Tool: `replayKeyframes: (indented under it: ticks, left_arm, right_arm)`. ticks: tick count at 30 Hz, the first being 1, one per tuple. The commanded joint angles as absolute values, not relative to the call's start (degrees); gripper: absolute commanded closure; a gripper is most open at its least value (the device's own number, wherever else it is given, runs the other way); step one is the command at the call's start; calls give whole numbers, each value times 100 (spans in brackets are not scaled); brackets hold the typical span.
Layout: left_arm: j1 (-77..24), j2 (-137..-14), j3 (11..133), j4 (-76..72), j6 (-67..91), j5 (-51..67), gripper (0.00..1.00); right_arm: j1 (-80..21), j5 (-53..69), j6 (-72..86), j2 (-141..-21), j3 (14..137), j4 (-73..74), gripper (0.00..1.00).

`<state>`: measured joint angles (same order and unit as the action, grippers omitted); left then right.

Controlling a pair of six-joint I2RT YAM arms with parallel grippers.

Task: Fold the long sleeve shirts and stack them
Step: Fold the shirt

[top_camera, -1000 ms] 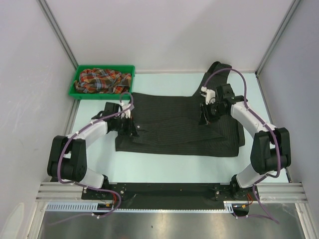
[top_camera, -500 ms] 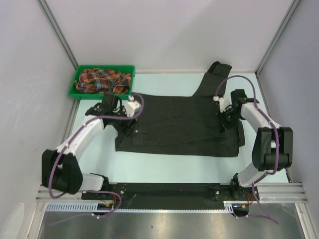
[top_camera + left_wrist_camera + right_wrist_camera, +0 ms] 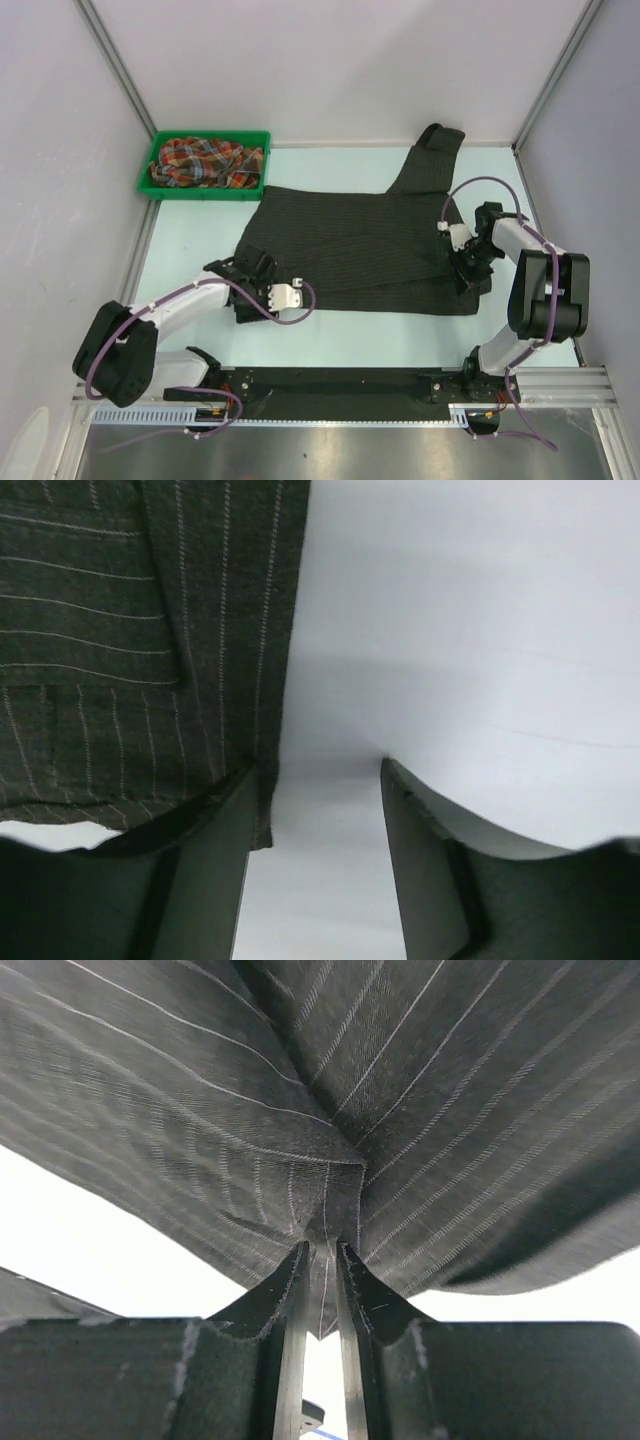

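We see the black pinstriped shirt (image 3: 350,240) spread flat across the middle of the pale table (image 3: 190,235), lying crosswise, with one narrow dark part of it running up toward the back wall on the right. Its near edge shows several layers lying one over another. The left gripper (image 3: 250,281) sits low at the shirt's near-left corner. From the wrist view its fingers (image 3: 215,860) stand well apart with only bare table between them; one finger overlaps the hem of the cloth, the other is over the table, and nothing is gripped. The right gripper (image 3: 468,262) is down at the shirt's right edge. Its fingers (image 3: 283,1300) are drawn almost together on a pinched ridge of the striped fabric, and folds fan outward from that pinch, so the cloth is plainly held there. The plaid shirt (image 3: 205,160) – red, orange and green – lies crumpled in the green plastic bin (image 3: 158,193) at the far-left corner of the table. The bin sits just beside the black shirt's far-left corner, well away from both grippers.
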<state>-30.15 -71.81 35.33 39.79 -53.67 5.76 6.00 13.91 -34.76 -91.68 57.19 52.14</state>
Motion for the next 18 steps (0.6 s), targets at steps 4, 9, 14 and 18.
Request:
replayKeyframes:
  ticks: [4, 9, 14, 18]
  left_arm:
    - [-3252, -7444, 3305, 3208, -5730, -316, 56]
    - [-3550, -7322, 3313, 3663, -5687, -255, 92]
    - [-3884, -7005, 3401, 4262, -5669, 148, 99]
    - [-4069, -6768, 3463, 4613, -5564, 272, 100]
  right_arm:
    - [738, 616, -3823, -9729, 5432, 4527, 80]
    - [949, 352, -4025, -9888, 5432, 4404, 80]
    - [1037, 202, -4315, -9782, 5177, 4368, 80]
    - [1125, 140, -4587, -9581, 4940, 4508, 81]
